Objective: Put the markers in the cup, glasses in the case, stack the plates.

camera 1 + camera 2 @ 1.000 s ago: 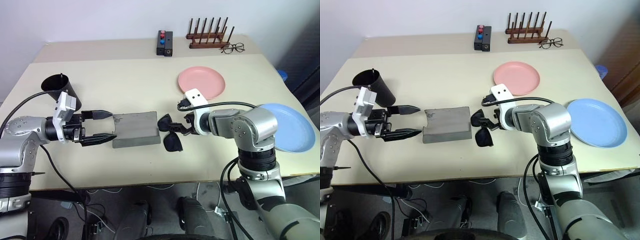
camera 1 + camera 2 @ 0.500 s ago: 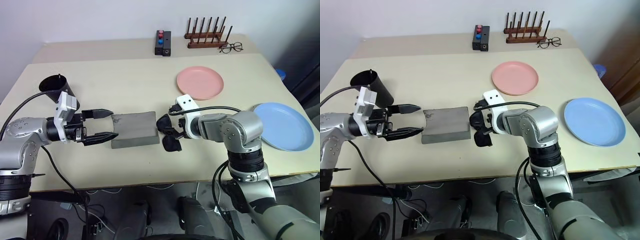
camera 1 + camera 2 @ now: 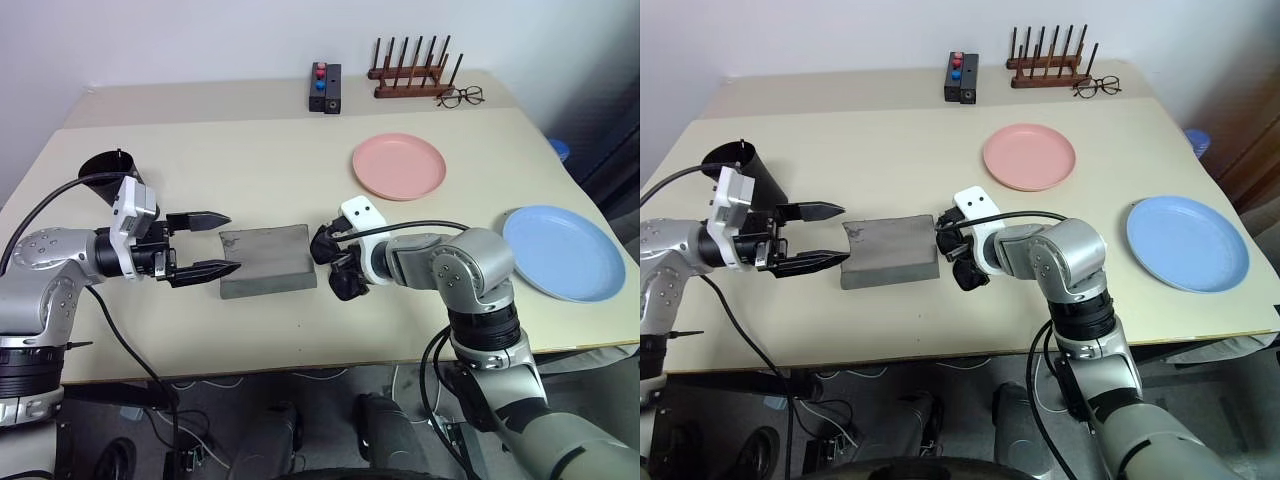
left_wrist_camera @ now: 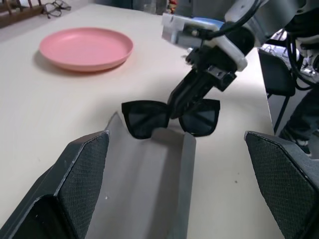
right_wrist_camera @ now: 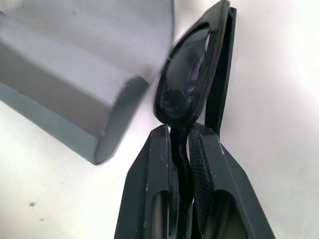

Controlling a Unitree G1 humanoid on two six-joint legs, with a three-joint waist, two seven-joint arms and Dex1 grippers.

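Black sunglasses (image 3: 346, 284) sit just off the right end of the grey case (image 3: 268, 258), which lies flat mid-table. My right gripper (image 3: 340, 262) is shut on the glasses at the bridge, plain in the right wrist view, glasses (image 5: 187, 84). At the case's left end my left gripper (image 3: 232, 242) stands open, its fingertips either side of that end; the left wrist view looks along the case (image 4: 149, 169) to the glasses (image 4: 144, 117). The black cup (image 3: 105, 170) stands behind the left gripper. A pink plate (image 3: 398, 165) and a blue plate (image 3: 563, 252) lie apart at the right. The markers are out of view.
Along the back edge stand a small black box with red and blue buttons (image 3: 326, 87), a wooden peg rack (image 3: 412, 75) and thin clear spectacles (image 3: 462, 96). The blue plate lies close to the table's right edge.
My right gripper has closed on the glasses' bridge and shifted left toward the case. The left gripper has stayed open in place.
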